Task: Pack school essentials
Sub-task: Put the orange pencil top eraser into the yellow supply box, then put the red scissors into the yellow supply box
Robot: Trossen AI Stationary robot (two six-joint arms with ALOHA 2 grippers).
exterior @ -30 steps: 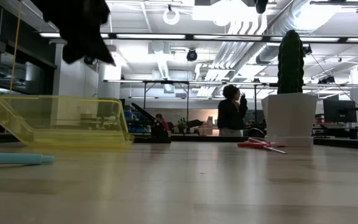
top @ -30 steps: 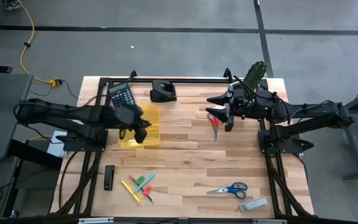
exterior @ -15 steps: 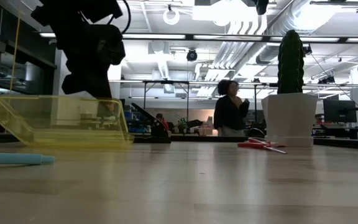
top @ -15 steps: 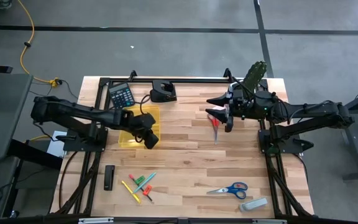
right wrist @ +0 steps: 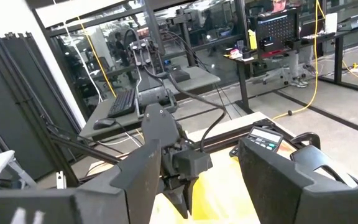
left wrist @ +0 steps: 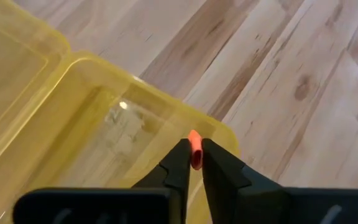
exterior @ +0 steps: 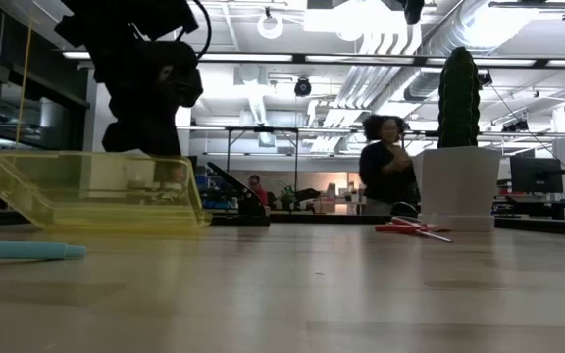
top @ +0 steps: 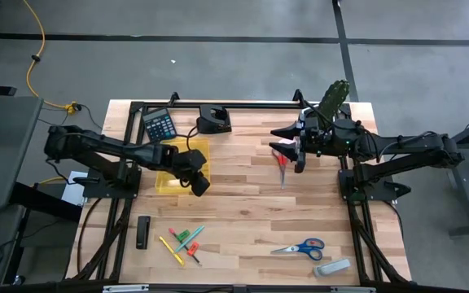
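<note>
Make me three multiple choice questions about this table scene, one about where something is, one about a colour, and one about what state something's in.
1. Where are the blue-handled scissors?
A. Inside the yellow box
B. On the bare table, near the front right
C. On the calculator

2. What colour is the small piece held in the left gripper?
A. Orange
B. Blue
C. White

3. How does the right gripper stand?
A. Shut on the red-handled scissors
B. Shut on the cactus
C. Open, holding nothing

Answers:
1 B: the high view shows them lying on the wood, far from the yellow box.
2 A: the left wrist view shows an orange piece pinched between the fingers, above the box.
3 C: the right wrist view shows its fingers wide apart with nothing between; the red-handled scissors lie on the table.
</note>
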